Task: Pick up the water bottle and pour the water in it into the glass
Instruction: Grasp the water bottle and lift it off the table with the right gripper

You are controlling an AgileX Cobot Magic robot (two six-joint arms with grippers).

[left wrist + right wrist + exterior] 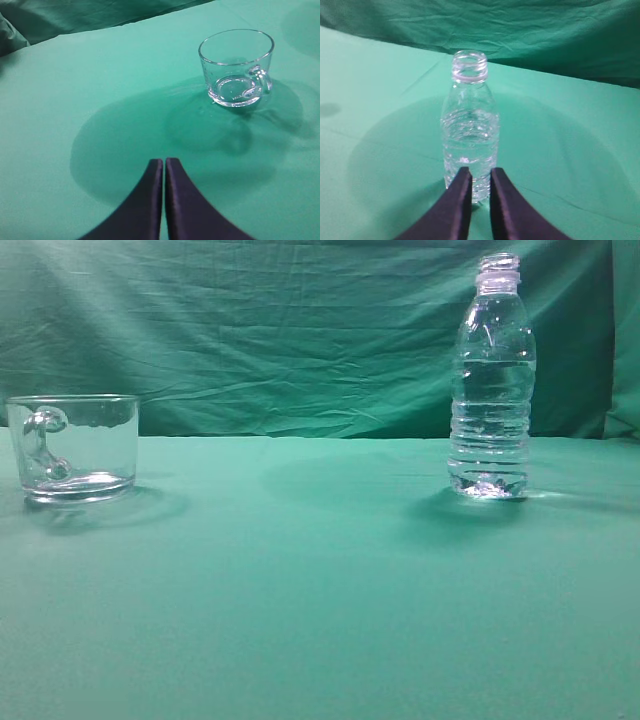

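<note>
Standing upright on the right side of the table, near the back edge, is the bottle. It has no cap. The water fills it most of the way up. The glass sits far off on the left side, also near the back edge, and it looks empty. Its handle faces the front. A green cloth hangs behind the table.

The right gripper is still well away from the bottle. Its two dark fingers have only a thin gap between them and hold nothing. The left gripper is well away from the glass. Its fingers are pressed almost together and hold nothing.
</note>
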